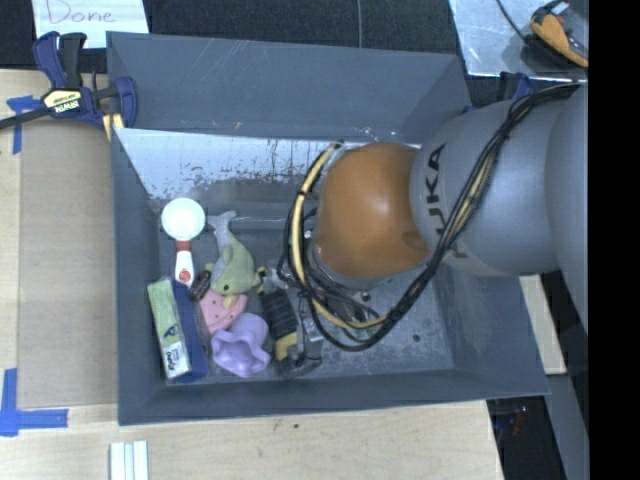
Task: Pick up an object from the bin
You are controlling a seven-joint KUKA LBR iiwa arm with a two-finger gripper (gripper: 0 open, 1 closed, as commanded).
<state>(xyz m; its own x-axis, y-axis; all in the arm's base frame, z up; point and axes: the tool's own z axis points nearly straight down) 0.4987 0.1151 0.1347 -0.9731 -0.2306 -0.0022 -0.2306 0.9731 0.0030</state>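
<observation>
My gripper [287, 324] is low in the bin's front left part, under the arm's orange cover, right beside a small heap of toys. A crumpled purple soft thing [243, 347] lies just to its left, against the front wall. Behind that lies a pink soft toy [220, 311]. An olive-green fish-shaped toy [233, 264] sits behind the pink one, close to the gripper's left side.
A white round-headed scoop [183, 220] with a red and white handle lies near the bin's left wall. A green and blue flat packet [169, 329] lies along the left wall at the front. The arm and its cables cover the bin's middle and right.
</observation>
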